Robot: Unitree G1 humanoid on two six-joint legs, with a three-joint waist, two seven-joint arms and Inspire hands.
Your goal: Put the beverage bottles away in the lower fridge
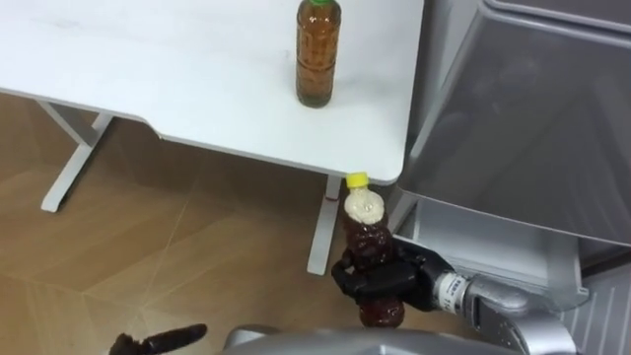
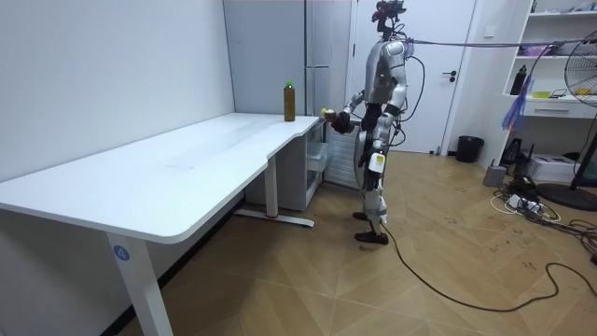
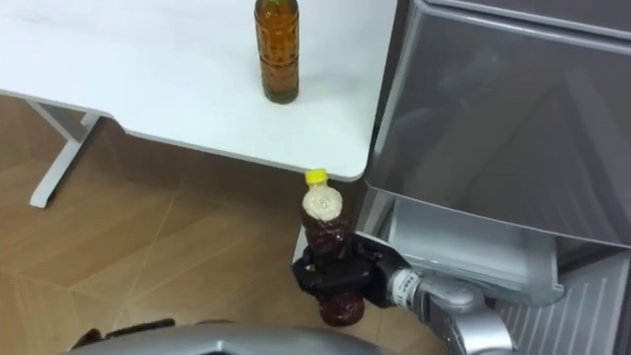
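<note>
Yellow-capped brown bottle (image 1: 366, 235) upright, clasped round its middle by right robot hand (image 1: 390, 282).

2 bottles (image 1: 318, 59) (image 1: 367, 232), 1 table (image 1: 148, 69) (1 fridge (image 1: 532, 108)).

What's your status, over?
Right hand shut on yellow-cap bottle. Left hand low. Green-cap bottle on table. Fridge drawer open.
</note>
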